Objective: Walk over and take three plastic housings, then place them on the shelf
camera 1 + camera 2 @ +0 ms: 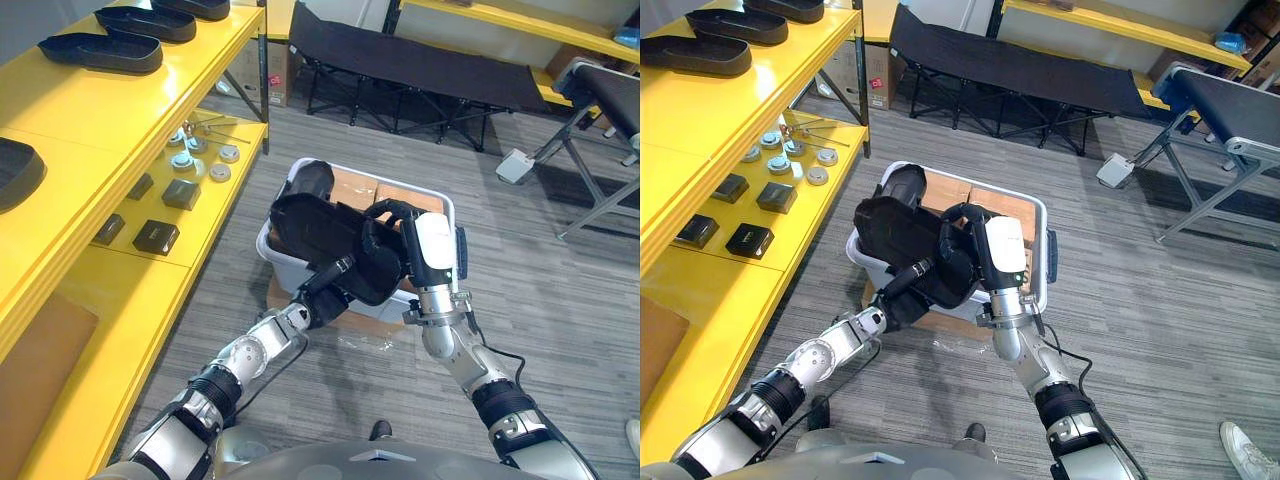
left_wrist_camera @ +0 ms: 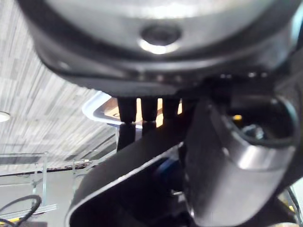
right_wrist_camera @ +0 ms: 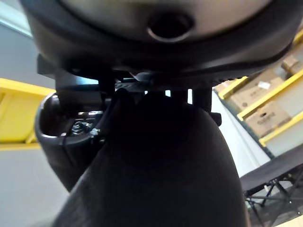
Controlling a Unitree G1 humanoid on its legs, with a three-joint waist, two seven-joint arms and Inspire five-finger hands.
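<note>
Currently held: a black plastic housing (image 1: 320,235), lifted between both hands and tilted just above the bin (image 1: 268,248).
Left hand (image 1: 325,292): at the near, lower edge of the held housing; in the left wrist view its fingers (image 2: 128,111) pass behind the plastic rim and the thumb sits on the other side, so it pinches the part.
Right hand (image 1: 420,245): on the right end of the held housing, fingers (image 1: 385,213) curled over the far edge, clamped on it; the dark shell takes up most of the right wrist view.
Bin: pale grey, on the floor ahead of the robot, with cardboard (image 1: 355,185) inside.
Second housing (image 1: 310,180): dark, rounded, lying in the far-left corner of the bin, partly hidden behind the held one.
Yellow shelf (image 1: 120,110): along the left; black housings (image 1: 100,52) lie in a row on its top level towards the far end.
Lower shelf level: small black boxes (image 1: 155,237) near, round metal parts (image 1: 185,160) farther back.
Far side: a black folding cot (image 1: 400,60).
Near right: a person's shoe (image 1: 1245,445) on the floor.
</note>
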